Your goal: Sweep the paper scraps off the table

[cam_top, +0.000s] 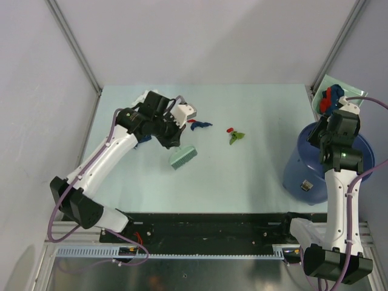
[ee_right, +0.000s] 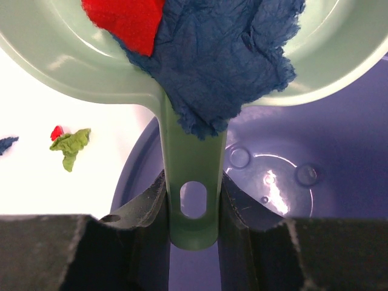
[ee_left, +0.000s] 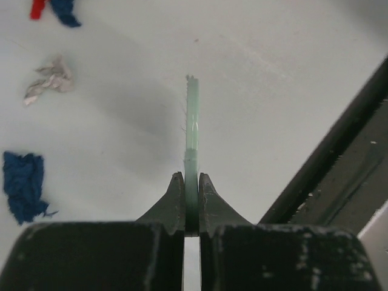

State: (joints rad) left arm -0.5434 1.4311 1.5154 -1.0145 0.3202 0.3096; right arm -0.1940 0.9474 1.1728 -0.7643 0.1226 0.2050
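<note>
Two paper scraps (ee_right: 224,60) fill the dustpan (ee_right: 60,66) the right hand (ee_right: 193,185) grips.

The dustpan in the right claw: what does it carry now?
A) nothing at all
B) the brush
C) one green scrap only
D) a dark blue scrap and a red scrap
D: in the right wrist view a dark blue scrap and a red scrap lie in the dustpan, whose handle the right claw grips.

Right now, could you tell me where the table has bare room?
Free: the broad strip between the sage-green brush and the black front rail; also between the crumpled green paper scrap and the blue bucket. Crowded: around the dark blue scrap.
</note>
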